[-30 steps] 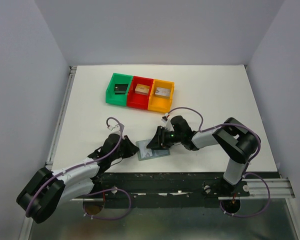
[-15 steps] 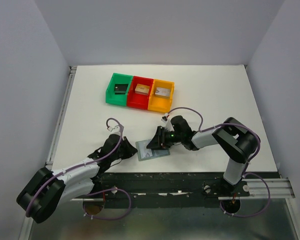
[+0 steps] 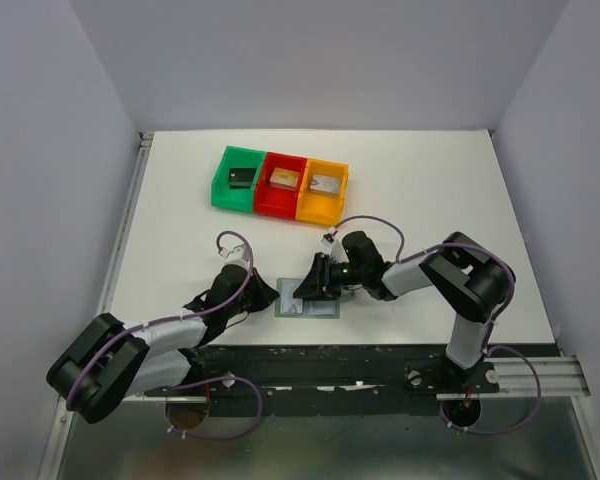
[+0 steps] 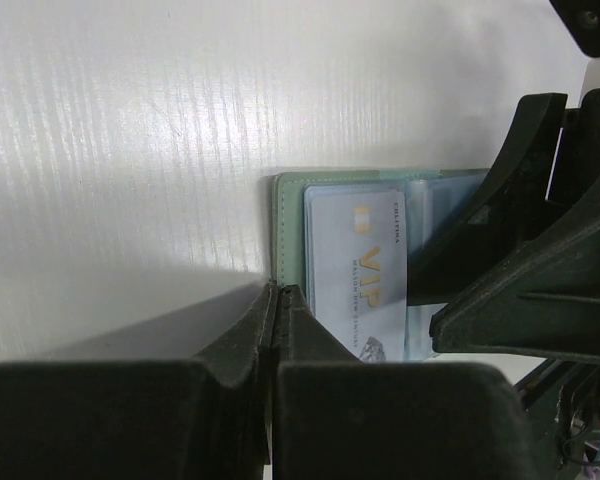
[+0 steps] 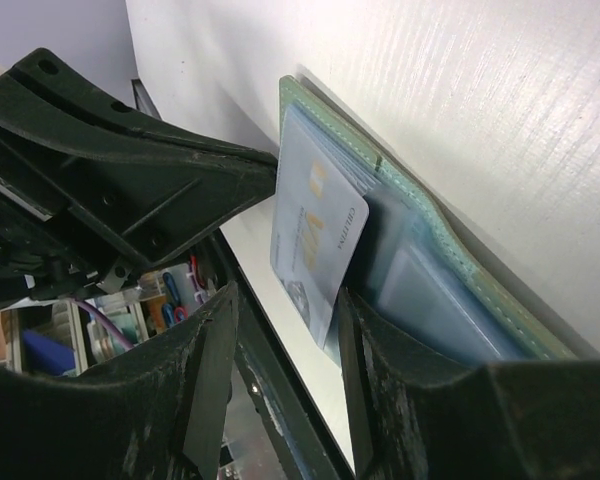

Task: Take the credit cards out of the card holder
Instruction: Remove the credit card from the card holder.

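White tabletop (image 3: 430,190) w/ pale lilac-grey walls (image 3: 320,60) on 3 sides, metal rail (image 3: 540,372) along near edge.
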Controlling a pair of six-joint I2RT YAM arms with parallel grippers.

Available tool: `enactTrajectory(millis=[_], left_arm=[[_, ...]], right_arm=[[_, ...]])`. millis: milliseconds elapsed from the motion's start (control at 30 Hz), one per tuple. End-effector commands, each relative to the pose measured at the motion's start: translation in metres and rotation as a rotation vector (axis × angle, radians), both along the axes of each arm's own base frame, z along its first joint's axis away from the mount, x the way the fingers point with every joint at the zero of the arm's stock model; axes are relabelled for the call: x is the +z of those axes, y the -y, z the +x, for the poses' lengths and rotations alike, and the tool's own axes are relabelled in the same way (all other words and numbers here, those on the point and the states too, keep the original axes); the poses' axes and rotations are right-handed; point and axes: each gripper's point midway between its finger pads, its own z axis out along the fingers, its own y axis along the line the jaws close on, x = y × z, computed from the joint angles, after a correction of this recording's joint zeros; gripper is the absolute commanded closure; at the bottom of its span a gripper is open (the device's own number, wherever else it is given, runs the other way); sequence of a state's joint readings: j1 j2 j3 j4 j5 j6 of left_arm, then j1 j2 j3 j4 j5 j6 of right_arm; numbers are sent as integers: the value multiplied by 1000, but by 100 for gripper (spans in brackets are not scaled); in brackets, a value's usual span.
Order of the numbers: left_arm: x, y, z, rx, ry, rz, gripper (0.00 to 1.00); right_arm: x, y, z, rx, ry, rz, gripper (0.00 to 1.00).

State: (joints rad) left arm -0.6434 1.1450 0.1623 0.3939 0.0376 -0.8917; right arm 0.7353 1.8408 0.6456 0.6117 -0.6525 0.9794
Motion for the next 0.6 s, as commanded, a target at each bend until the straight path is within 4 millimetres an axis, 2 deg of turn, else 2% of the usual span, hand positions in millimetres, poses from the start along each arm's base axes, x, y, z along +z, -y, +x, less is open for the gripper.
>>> enactTrajectory(millis=[0,567], left_arm=[[-19,-1,-20,-38,-82,25,96],[-22,-5,-25,-33,-86,26,100]], right_arm=[[5,-6,1,-4,24,43,48],[17,-7,14,-87,54,111,48]])
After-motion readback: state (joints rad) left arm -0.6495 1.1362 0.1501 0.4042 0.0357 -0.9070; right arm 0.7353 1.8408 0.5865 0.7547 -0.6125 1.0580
